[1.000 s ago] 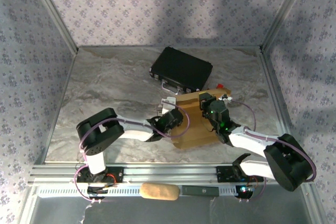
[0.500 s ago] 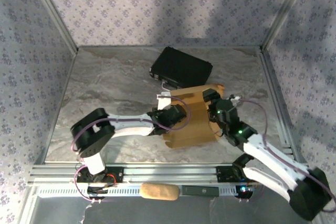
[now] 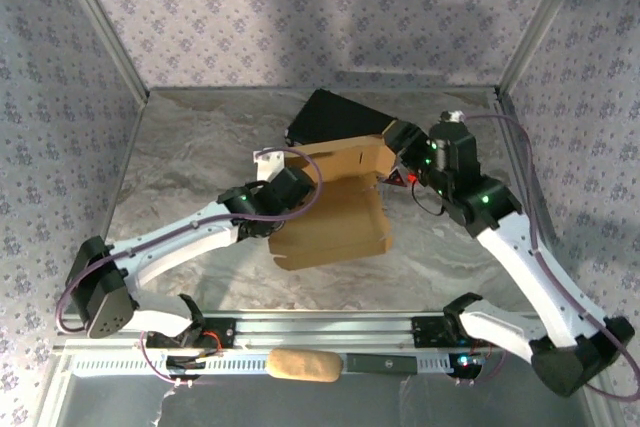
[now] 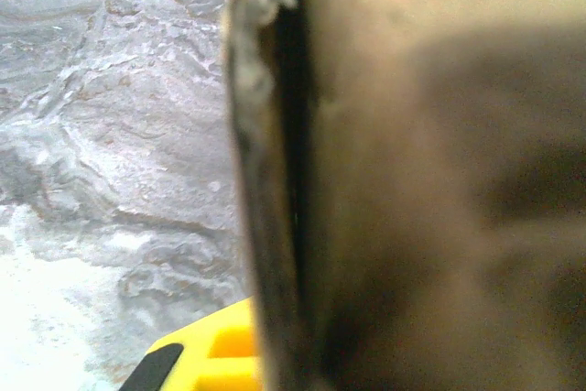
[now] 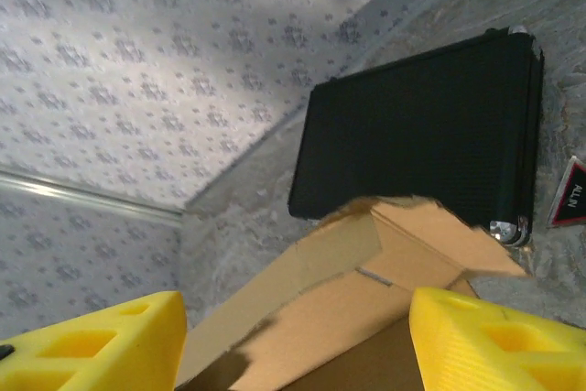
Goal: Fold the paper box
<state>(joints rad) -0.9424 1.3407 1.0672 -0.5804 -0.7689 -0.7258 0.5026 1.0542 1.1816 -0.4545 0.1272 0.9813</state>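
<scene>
Your paper box (image 3: 335,222) sits mid-table, half-formed. Its raised far wall runs roughly 9 to 3 o'clock, just in front of the black case (image 3: 335,117). The right gripper (image 3: 405,152) is at the box's 2 o'clock corner, jaws spread wide astride a flap, pinching nothing. The left gripper (image 3: 268,197) meets the 9 o'clock edge, and its jaws are clamped on it.

White shells with black joints on left arm (image 3: 175,245) and right arm (image 3: 520,257); purple cables (image 3: 319,182) looped alongside; small green light (image 3: 487,199) on right arm; chunky yellow fingers (image 5: 494,336) with moulded recesses.
</scene>
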